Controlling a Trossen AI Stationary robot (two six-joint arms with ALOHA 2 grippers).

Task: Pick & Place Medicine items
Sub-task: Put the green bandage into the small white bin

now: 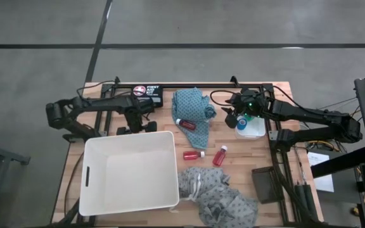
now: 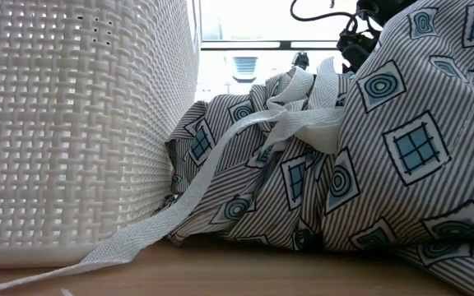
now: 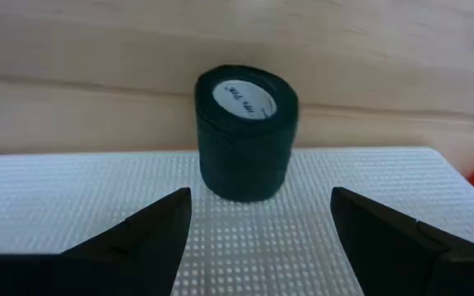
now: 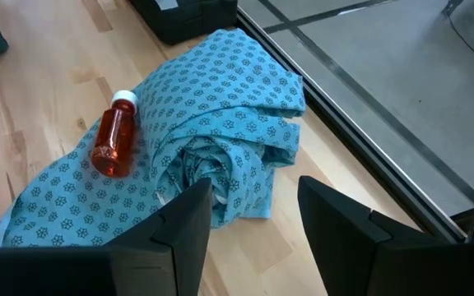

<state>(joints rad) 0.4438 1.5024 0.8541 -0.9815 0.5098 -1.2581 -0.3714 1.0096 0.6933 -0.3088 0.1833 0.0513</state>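
- My left gripper point(image 3: 257, 226) sits at the far rim of the white basket point(image 1: 128, 171), fingers spread — the teal-green roll point(image 3: 246, 133) stands upright just beyond them, not gripped.
- My right gripper point(image 4: 249, 210) hangs open over the teal cloth point(image 4: 212, 131), holding nothing.
- One red bottle point(image 4: 115, 138) lies on that cloth.
- I see two more red bottles point(image 1: 194, 154) on the wood between both cloths — right of the basket.

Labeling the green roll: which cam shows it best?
Left wrist view: the dark green roll fills the centre, upright at the white basket's rim, between the open left jaws. High view hides it under the left gripper. Low and right wrist views don't show it.
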